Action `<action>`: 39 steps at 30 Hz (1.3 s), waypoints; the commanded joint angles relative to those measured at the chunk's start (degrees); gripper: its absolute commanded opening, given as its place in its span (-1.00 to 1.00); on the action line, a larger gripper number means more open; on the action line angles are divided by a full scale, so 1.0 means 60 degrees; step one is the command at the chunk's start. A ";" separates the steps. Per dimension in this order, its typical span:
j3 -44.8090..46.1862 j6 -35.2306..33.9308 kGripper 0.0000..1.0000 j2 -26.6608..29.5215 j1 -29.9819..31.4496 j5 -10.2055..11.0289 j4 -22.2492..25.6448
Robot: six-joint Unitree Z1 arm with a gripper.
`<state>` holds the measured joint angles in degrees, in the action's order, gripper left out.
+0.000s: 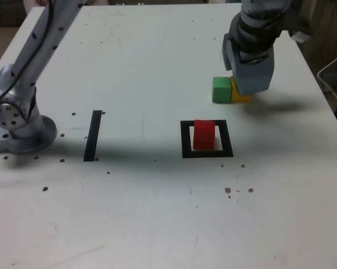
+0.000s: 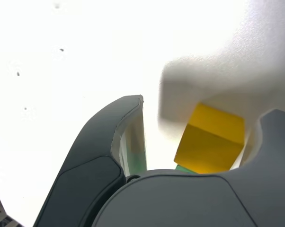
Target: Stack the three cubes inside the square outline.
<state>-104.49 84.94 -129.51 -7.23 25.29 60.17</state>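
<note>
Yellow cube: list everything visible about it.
The yellow cube is a small, matte, plain solid block with straight edges. It sits on the white table, in the exterior view just right of the green cube, close against it or nearly so, and partly hidden by the pincer, whose jaws stand open around it.

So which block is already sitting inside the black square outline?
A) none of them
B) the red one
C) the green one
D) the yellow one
B: in the exterior view the red block sits within the black square outline, while the green and yellow blocks are outside it, beyond its far edge.
</note>
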 commanded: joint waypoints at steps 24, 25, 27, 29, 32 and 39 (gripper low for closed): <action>0.0088 -0.0167 -0.12 -0.0083 0.0062 -0.0187 -0.0045; 0.0087 -0.0167 -0.12 -0.0081 0.0062 -0.0187 -0.0049; 0.0082 -0.0167 -0.13 -0.0080 0.0062 -0.0196 -0.0063; 0.0073 -0.0167 -0.17 -0.0075 0.0062 -0.0229 -0.0082; 0.0055 -0.0167 -0.22 -0.0051 0.0062 -0.0284 -0.0100; 0.0040 -0.0313 -0.23 0.0155 0.0069 -0.0371 -0.0020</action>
<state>-104.12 83.54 -129.52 -6.96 23.18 59.78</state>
